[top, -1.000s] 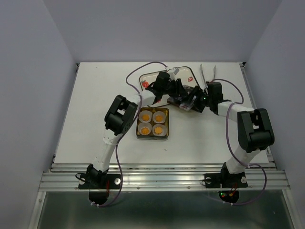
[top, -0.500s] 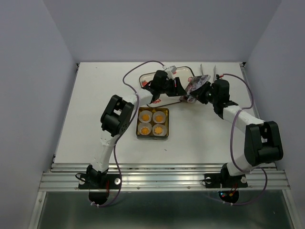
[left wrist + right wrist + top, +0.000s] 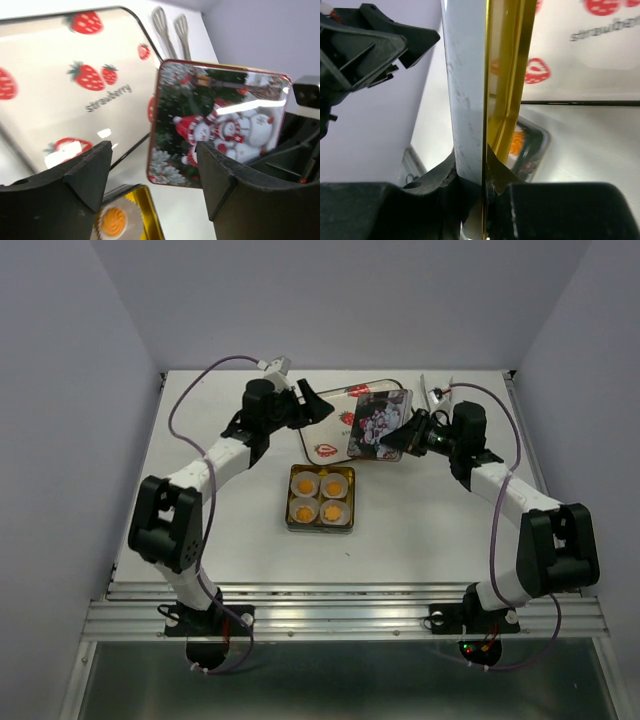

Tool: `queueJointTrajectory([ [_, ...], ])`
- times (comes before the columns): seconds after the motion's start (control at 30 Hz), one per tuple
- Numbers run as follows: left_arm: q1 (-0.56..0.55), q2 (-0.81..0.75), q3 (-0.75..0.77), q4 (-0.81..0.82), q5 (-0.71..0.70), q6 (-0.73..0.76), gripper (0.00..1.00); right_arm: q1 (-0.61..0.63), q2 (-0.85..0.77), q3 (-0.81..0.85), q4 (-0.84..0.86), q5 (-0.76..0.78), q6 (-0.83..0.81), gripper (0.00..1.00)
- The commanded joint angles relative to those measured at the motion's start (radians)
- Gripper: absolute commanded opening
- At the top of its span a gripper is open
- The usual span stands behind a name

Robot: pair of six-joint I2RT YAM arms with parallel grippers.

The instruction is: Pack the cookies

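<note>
1. All 4 cookies (image 3: 305,486) sit inside the gold tin (image 3: 320,528), well apart from both grippers, which hang beyond the tin's far side.
2. Each cookie rests in its own white paper cup (image 3: 333,512). The cups are set 2 by 2 and fill the tin. The left wrist view catches 1 cookie (image 3: 114,220) in its cup at a corner of the tin.
3. Just beyond the tin lies a strawberry-printed tray (image 3: 330,435).
4. A snowman-printed lid (image 3: 378,425) hangs tilted over the tray's right part, beyond the tin and to its right, with its printed face towards the top camera.
5. The right gripper (image 3: 400,437) is clamped on the lid's right edge. In the right wrist view the lid's rim is pinched tight between the fingers.
6. The left gripper (image 3: 312,410) stands wide open with nothing in it, beyond the tin's left corner. Its fingers (image 3: 85,175) point at the lid without touching it.
7. The left arm sweeps up along the tin's left side and the right arm bends round its right side.
8. A pair of tongs (image 3: 432,392) lies beyond the tin and to its right, near the right wrist.
</note>
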Motion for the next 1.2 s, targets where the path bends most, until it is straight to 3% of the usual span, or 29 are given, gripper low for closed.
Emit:
queueJointTrajectory([
  [0.0,0.040,-0.198,-0.200,0.007,-0.128,0.009,0.80,0.051,-0.093,-0.007,0.201,-0.211,0.025,0.03],
  [0.1,0.046,-0.348,-0.303,-0.067,-0.238,0.021,0.80,0.097,-0.142,-0.064,0.272,-0.240,0.093,0.06],
  [0.3,0.060,-0.521,-0.495,-0.063,-0.297,-0.036,0.99,0.172,-0.147,-0.138,0.344,-0.231,0.162,0.06],
  [0.4,0.061,-0.574,-0.537,-0.089,-0.291,-0.043,0.99,0.198,-0.142,-0.203,0.469,-0.255,0.272,0.06],
  [0.67,0.063,-0.670,-0.658,-0.075,-0.283,-0.091,0.99,0.220,-0.112,-0.337,0.605,-0.211,0.386,0.09],
  [0.83,0.061,-0.670,-0.686,-0.067,-0.249,-0.102,0.99,0.220,0.006,-0.414,0.823,-0.205,0.539,0.09],
  [0.93,0.063,-0.670,-0.696,-0.052,-0.235,-0.103,0.99,0.220,0.094,-0.444,1.023,-0.211,0.667,0.09],
  [0.97,0.063,-0.670,-0.698,-0.052,-0.234,-0.100,0.99,0.220,0.158,-0.470,1.170,-0.209,0.709,0.09],
  [1.17,0.063,-0.660,-0.701,-0.054,-0.220,-0.086,0.99,0.220,0.371,-0.492,1.525,-0.186,0.941,0.09],
])
